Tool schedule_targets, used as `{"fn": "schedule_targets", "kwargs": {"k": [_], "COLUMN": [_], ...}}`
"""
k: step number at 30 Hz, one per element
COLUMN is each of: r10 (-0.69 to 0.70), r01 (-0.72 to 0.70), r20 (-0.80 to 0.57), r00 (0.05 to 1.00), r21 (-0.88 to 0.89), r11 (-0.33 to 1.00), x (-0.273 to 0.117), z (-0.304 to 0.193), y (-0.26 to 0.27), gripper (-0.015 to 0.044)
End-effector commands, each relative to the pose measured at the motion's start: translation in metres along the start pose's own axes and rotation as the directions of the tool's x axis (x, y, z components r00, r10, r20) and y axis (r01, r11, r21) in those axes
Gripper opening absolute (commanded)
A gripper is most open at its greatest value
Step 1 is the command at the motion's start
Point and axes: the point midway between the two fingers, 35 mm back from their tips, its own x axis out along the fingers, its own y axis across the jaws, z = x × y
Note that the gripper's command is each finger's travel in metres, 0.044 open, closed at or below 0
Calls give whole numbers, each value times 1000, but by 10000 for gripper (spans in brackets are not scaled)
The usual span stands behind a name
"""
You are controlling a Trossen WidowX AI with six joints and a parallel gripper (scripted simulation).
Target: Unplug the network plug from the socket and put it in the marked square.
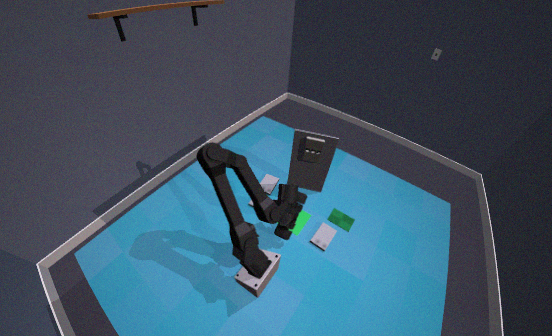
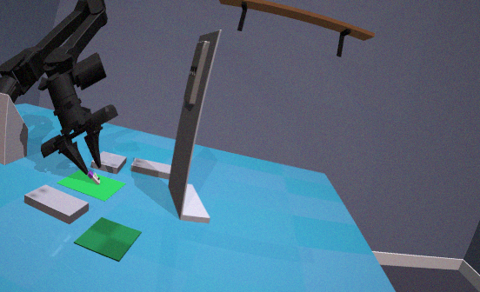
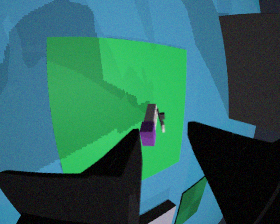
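Observation:
The plug [image 2: 96, 178] [image 3: 148, 136], with a pale body and a purple end, is out of the panel and lies on or just over the bright green square [image 1: 302, 223] [image 2: 70, 181] [image 3: 73, 105]. Its thin tab sticks out on the right side in the wrist view. My gripper [image 2: 93, 170] [image 3: 163, 132] is open low over that square. The left fingertip in the wrist view is close beside the purple end; whether they touch is unclear. The right fingertip stands apart. The upright panel [image 1: 303, 176] [image 2: 184, 148] [image 3: 253, 65] carries a socket block [image 1: 309, 153] [image 2: 203, 65] with no plug in it.
A dark green square [image 1: 341, 220] [image 2: 108, 239] [image 3: 192, 201] lies beyond a flat pale block [image 1: 324, 235] [image 2: 56, 203] [image 3: 163, 215]. Two more pale blocks [image 2: 115, 162] [image 2: 151, 168] lie behind the gripper in the exterior view. The panel stands on a pale foot [image 2: 194, 208].

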Motion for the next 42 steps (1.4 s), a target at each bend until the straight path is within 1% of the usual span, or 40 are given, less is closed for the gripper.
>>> {"fn": "schedule_targets", "kwargs": {"k": [1, 42], "r10": [4, 14], "r01": [-4, -14], "r20": [4, -8], "r00": [1000, 1000], "r21": [-3, -6], "r11": [1000, 1000], "x": [-3, -29], "z": [1, -7], "y": [1, -13], "gripper": [156, 156]}}
